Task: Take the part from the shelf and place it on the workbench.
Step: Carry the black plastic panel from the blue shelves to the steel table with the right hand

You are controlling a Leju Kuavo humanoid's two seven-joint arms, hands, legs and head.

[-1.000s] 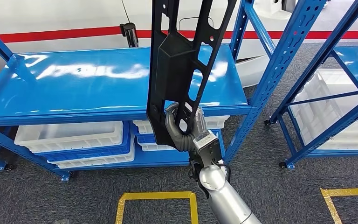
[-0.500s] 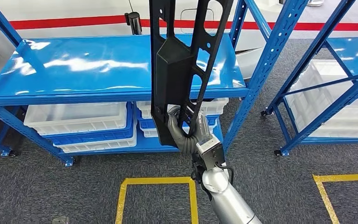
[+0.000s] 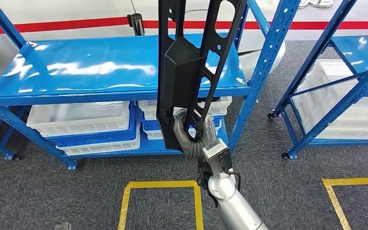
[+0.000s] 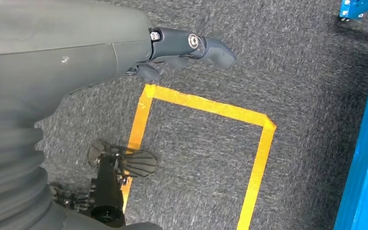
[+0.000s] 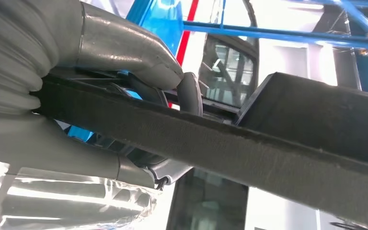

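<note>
One black part [image 3: 191, 62], long and slotted, upright at centre frame, lifted clear of the blue shelf [image 3: 100, 72] behind it. Right hand [image 3: 191, 132] grips its lower end, fingers hooked through a cutout. Left hand [image 4: 172, 48] holds nothing, fingers partly curled, over grey carpet and yellow floor tape [image 3: 158, 184] at lower centre. Status: pickup judged done; carrying and placing on the workbench remain.
</note>
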